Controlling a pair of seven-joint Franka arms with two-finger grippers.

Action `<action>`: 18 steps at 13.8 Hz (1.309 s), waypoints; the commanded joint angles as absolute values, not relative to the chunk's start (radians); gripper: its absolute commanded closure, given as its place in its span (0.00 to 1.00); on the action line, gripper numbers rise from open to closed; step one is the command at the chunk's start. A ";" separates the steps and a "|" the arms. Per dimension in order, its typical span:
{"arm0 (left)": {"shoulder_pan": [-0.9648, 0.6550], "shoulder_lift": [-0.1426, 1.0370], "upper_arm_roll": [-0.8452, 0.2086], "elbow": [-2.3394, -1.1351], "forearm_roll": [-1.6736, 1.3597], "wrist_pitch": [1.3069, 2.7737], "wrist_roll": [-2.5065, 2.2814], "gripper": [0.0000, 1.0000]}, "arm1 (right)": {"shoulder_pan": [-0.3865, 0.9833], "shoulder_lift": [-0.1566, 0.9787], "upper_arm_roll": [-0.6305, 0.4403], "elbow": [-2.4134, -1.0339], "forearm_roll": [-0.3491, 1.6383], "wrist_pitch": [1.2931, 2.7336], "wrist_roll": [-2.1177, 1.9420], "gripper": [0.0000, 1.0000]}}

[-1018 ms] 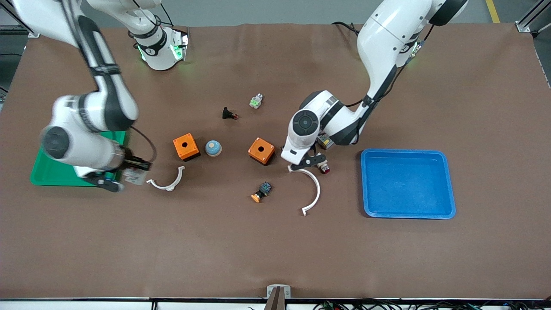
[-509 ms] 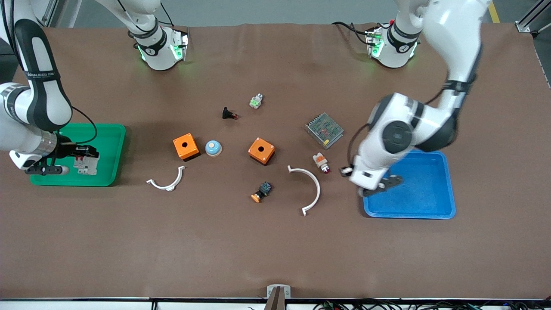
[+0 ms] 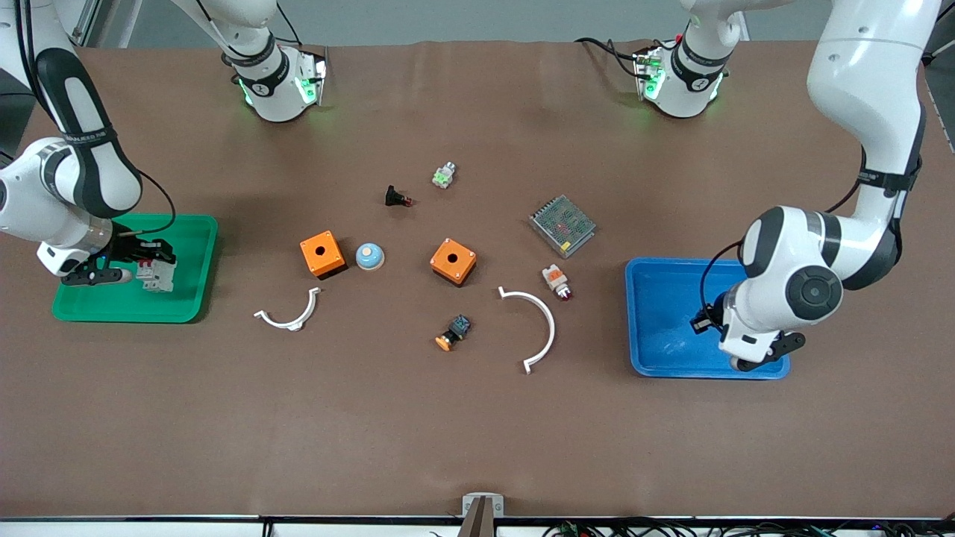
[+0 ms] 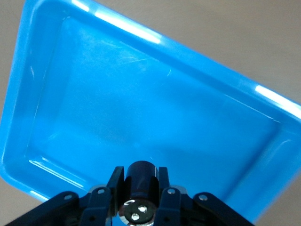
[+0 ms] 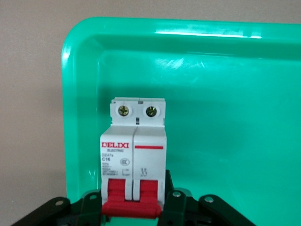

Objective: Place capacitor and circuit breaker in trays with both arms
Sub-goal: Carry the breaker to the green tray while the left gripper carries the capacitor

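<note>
We see that the left gripper (image 3: 735, 350) has swung away from the white curved clip (image 3: 533, 328) and now hangs over the blue tray (image 3: 656, 358), still pinching the capacitor (image 4: 141, 175) between its fingers. The right gripper (image 3: 127, 265) has carried the circuit breaker (image 3: 157, 274) from beside the green tray (image 3: 186, 298) to over its inside.

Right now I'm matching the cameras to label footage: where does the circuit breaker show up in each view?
Front view: the circuit breaker is over the green tray at the right arm's end of the table, in the right gripper.
Right wrist view: it fills the centre, red levers between the fingers.
Left wrist view: not in it.
Shared landmark: the green tray.
</note>
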State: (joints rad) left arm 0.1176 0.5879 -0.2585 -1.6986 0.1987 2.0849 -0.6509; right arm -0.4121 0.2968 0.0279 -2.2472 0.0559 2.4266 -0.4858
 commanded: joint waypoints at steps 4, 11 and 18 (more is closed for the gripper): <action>0.170 0.653 -0.273 -1.710 0.218 2.098 -0.594 0.87 | -0.423 0.282 0.051 -2.235 0.049 2.421 -0.495 0.08; 0.202 0.605 -0.273 -1.700 0.219 2.089 -0.511 0.00 | -0.393 0.120 0.066 -2.143 0.070 2.198 -0.477 0.00; 0.230 0.201 -0.282 -1.648 0.199 2.037 -0.252 0.00 | -0.321 0.054 0.064 -1.834 0.152 1.777 -0.253 0.00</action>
